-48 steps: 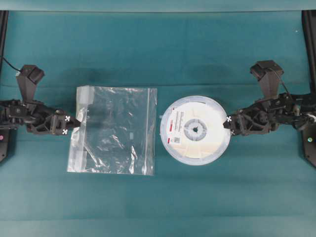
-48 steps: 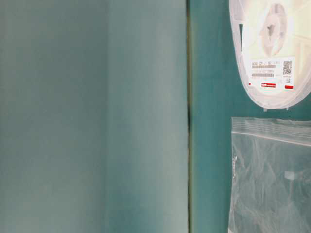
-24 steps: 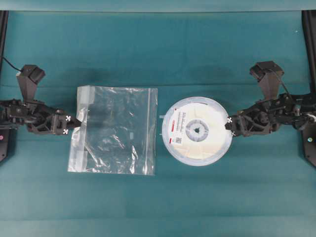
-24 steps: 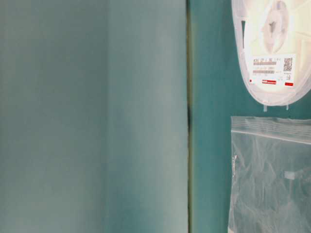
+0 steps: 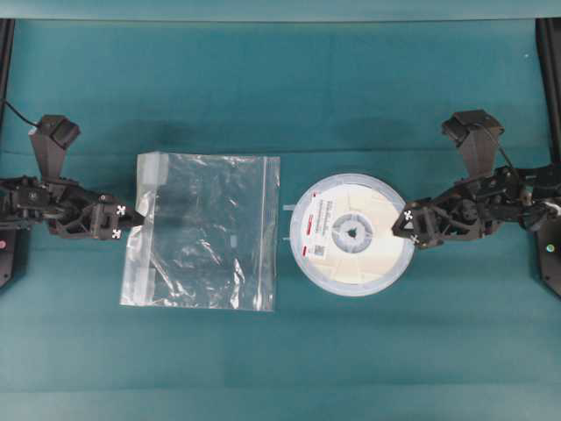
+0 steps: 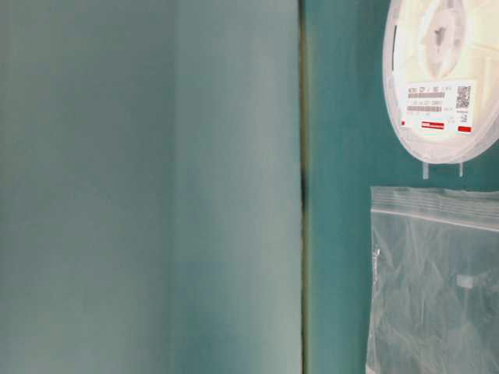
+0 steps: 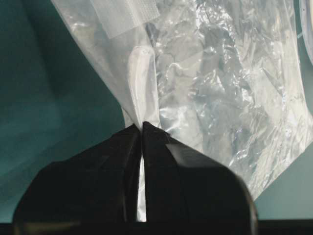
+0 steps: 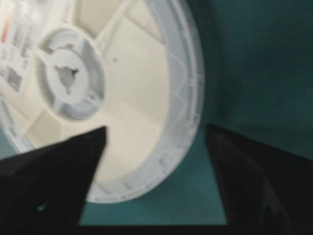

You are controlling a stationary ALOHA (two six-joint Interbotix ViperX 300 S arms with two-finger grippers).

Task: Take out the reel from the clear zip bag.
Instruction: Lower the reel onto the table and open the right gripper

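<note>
The reel [image 5: 351, 233] lies flat on the teal cloth, right of centre, outside the clear zip bag [image 5: 206, 230]; its label faces left. It also shows in the table-level view, reel [image 6: 440, 78] above bag [image 6: 437, 288], and in the right wrist view as reel [image 8: 112, 93]. My right gripper [image 5: 408, 225] hangs over the reel's right rim with its jaws wide apart and nothing clamped [image 8: 155, 134]. My left gripper [image 5: 130, 222] is shut on the bag's left edge, pinching a bunched fold [image 7: 142, 126]. The bag [image 7: 220, 88] looks empty and crinkled.
Teal cloth [image 5: 280, 88] covers the whole table. Black frame posts [image 5: 550, 53] stand at the far left and right edges. A pale wall panel [image 6: 148, 187] fills the left of the table-level view.
My right gripper has let go of the reel's right rim and opened wide. The reel shifted slightly right and settled flat. The left gripper and bag have not moved.
</note>
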